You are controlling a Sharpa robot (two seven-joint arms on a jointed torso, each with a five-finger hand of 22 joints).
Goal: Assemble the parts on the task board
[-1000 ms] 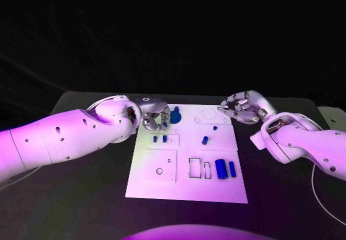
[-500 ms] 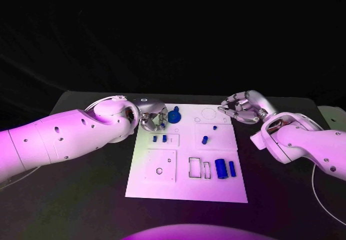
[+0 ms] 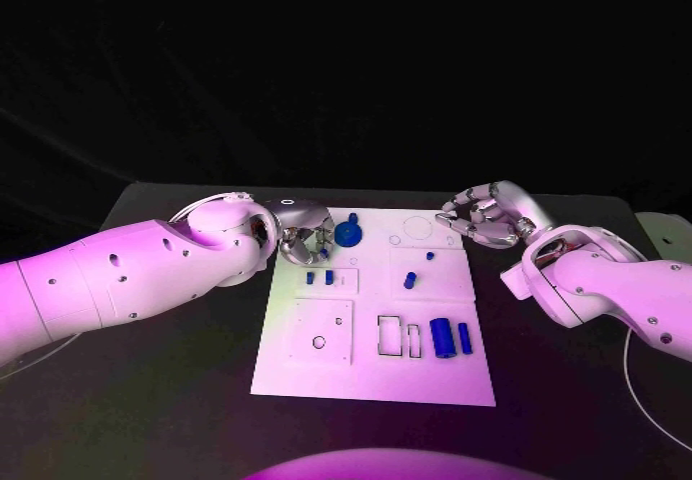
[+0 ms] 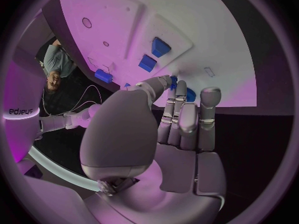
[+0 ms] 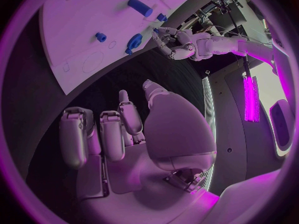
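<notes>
The white task board (image 3: 375, 370) lies mid-table. A round blue part (image 3: 351, 235) stands at its far edge, left of the middle. My left hand (image 3: 306, 240) is right beside it, and a small blue piece (image 4: 173, 80) shows pinched between its thumb and fingertips. The round part (image 4: 190, 95) peeks out behind those fingers. Two small blue blocks (image 3: 320, 277) sit just nearer on the board. My right hand (image 3: 483, 215) hovers off the board's far right corner, holding nothing, its fingers (image 5: 102, 134) curled.
Two small blue pegs (image 3: 410, 280) stand right of mid-board. A thick blue cylinder (image 3: 443, 338) and a slimmer one (image 3: 464, 338) lie near the right edge, beside outlined slots (image 3: 391, 336). The black table (image 3: 173, 380) borders the board on both sides.
The left hand has shifted only slightly beside the round blue part. The right hand has stayed where it was.
</notes>
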